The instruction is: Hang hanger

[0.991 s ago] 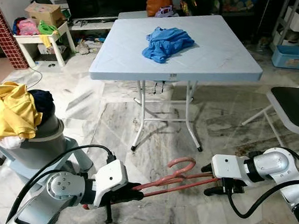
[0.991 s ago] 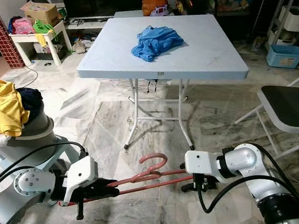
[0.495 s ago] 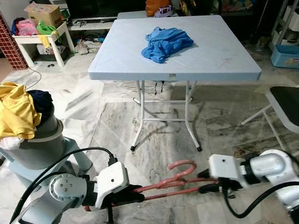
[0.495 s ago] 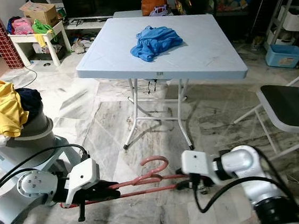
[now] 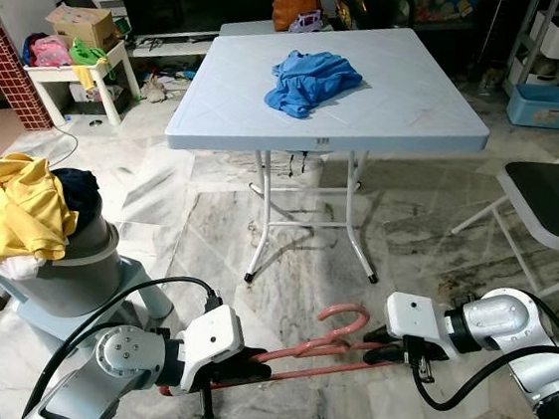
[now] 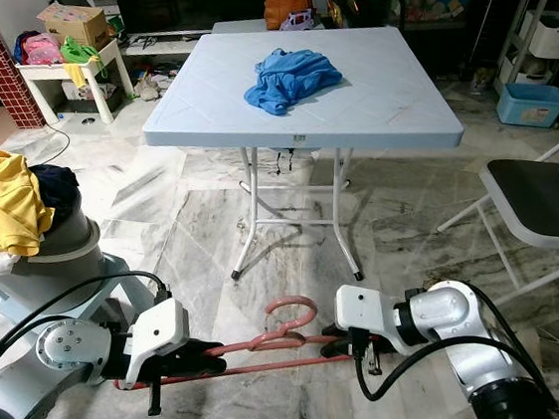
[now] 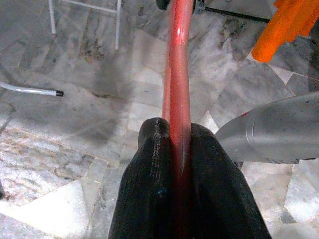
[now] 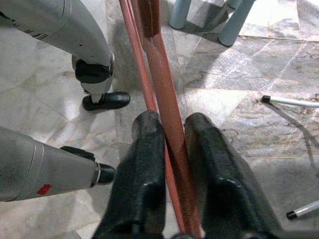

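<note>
A red hanger is held low over the marble floor, lying nearly flat, its hook pointing up and away from me. My left gripper is shut on one end of its bar; the left wrist view shows the red bar pinched between the black fingers. My right gripper is closing on the other end, and the right wrist view shows the thick red arm between its fingers.
A pale blue folding table stands ahead with a blue garment on it. A grey basket heaped with yellow clothes is at my left. A folding chair stands at the right. Clutter lines the far wall.
The hanger and both grippers have stayed at about the same height. The right gripper has drawn slightly inward; its fingers have drawn closer together around the hanger, and the left grip stays the same.
</note>
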`<state>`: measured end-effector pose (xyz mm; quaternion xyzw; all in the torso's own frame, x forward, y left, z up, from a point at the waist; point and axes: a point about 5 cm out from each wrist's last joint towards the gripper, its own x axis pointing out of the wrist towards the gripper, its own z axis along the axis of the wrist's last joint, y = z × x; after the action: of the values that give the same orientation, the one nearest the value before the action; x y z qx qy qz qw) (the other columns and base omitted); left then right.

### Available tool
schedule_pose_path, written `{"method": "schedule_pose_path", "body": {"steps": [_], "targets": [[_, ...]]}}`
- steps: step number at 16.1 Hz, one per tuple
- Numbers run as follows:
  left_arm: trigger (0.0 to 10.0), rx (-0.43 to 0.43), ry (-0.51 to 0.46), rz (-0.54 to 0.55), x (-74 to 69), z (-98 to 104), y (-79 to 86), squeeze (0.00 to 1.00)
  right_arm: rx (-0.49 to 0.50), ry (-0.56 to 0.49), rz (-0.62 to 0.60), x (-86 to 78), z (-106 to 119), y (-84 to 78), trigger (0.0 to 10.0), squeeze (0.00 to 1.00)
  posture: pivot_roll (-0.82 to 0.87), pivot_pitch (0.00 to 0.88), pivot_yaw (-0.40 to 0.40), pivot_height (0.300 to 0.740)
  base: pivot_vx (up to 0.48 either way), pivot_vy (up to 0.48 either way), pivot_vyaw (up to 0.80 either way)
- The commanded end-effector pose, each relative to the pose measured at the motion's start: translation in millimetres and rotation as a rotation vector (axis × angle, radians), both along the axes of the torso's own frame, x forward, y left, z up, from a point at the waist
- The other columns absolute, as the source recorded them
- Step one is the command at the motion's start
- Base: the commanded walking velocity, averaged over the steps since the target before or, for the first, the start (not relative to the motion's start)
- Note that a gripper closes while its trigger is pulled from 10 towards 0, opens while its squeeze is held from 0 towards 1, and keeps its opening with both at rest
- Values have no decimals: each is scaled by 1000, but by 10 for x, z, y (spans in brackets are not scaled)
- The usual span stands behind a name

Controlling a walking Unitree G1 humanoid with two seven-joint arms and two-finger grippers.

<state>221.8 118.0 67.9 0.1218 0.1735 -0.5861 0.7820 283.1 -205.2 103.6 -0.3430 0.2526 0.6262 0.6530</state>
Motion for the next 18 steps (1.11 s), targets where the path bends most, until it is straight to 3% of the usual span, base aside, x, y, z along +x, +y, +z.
{"method": "schedule_pose_path", "body": {"steps": [1,7,8,12,15,18], "targets": [[10000,-4,-30,5,46,48,10,0,15,5,18,-14,6,47,0,0,-103,0,136,740,0,0,0],[10000,9,-58,10,63,63,-2,0,9,14,-2,-28,-23,23,0,0,-105,0,132,740,0,0,0],[10000,43,-133,69,152,57,28,1000,5,4,-12,-14,-22,9,0,0,-105,0,128,740,0,0,0],[10000,5,-222,218,311,127,76,1000,-4,-34,-49,26,-33,-8,0,0,-103,0,125,740,0,0,0],[10000,3,-233,194,289,152,106,1000,-31,-152,-158,149,-36,-108,0,0,-101,0,127,740,0,0,0],[10000,5,-243,205,307,146,127,1000,-85,-212,-189,193,-58,-187,0,0,-105,0,133,740,0,0,0]]}}
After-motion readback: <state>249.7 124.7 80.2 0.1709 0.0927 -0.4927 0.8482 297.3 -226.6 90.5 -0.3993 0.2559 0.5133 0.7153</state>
